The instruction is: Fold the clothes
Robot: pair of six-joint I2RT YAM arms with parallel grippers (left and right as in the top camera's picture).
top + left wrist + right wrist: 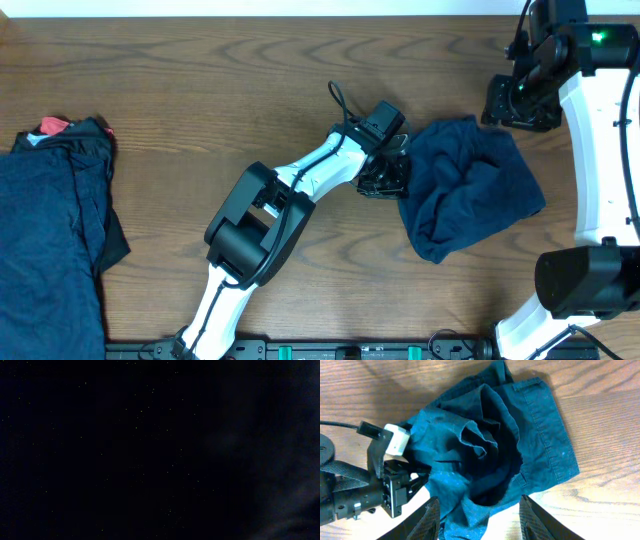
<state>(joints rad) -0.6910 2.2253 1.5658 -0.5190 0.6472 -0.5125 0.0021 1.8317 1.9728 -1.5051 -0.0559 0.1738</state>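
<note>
The navy shorts [470,190] lie crumpled on the wooden table [200,80], directly against the tips of your left gripper [385,178] and just below and inward of your right gripper [515,102]. In the right wrist view the shorts [520,435] are bunched into deep folds, with a stitched hem along the side far from the left jaws and what looks like a belt loop at the top.

Your left gripper [417,480] meets the shorts at their left edge. Its jaws are pressed together, the tips are buried in a fold there, and the cloth looks pinched between them. The left wrist camera is nearly black, with only a faint bluish fold [285,485] at its right side, so the fabric is right up against that lens.

Your right gripper [480,520] hangs above the shorts with its jaws apart. The 2 fingers [431,519] frame the lower part of the garment and hold nothing. The tips do not touch the cloth.

Well to the left of your left jaws, at the far left edge of the table, sits a pile of navy clothes [50,240]. 1 red piece [53,125] peeks out at its top corner.
</note>
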